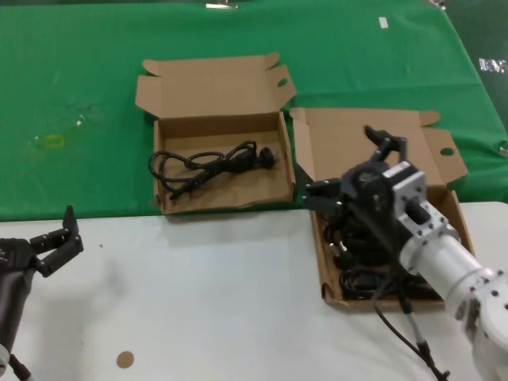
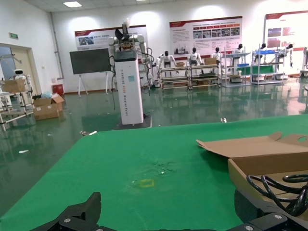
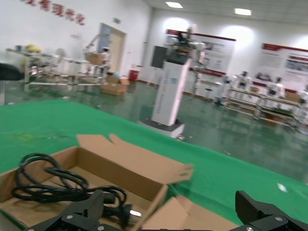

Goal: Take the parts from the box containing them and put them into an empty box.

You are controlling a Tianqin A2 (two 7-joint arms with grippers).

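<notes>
One black power cord (image 1: 208, 164) lies in the far brown cardboard box (image 1: 221, 194); the right hand (image 1: 349, 171), wide open and empty, hovers over the right-edge box (image 1: 459, 216), likely reaching for another cord (image 1: 359, 279). The left hand (image 1: 54, 242) waits open at the table's left edge.

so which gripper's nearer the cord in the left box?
Right. The right gripper sits beside that box's corner, near the cord; the left gripper hovers apart over the white table.

R arm (image 1: 413, 230) hides most cords (image 1: 361, 279) in right box (image 1: 349, 151).
</notes>
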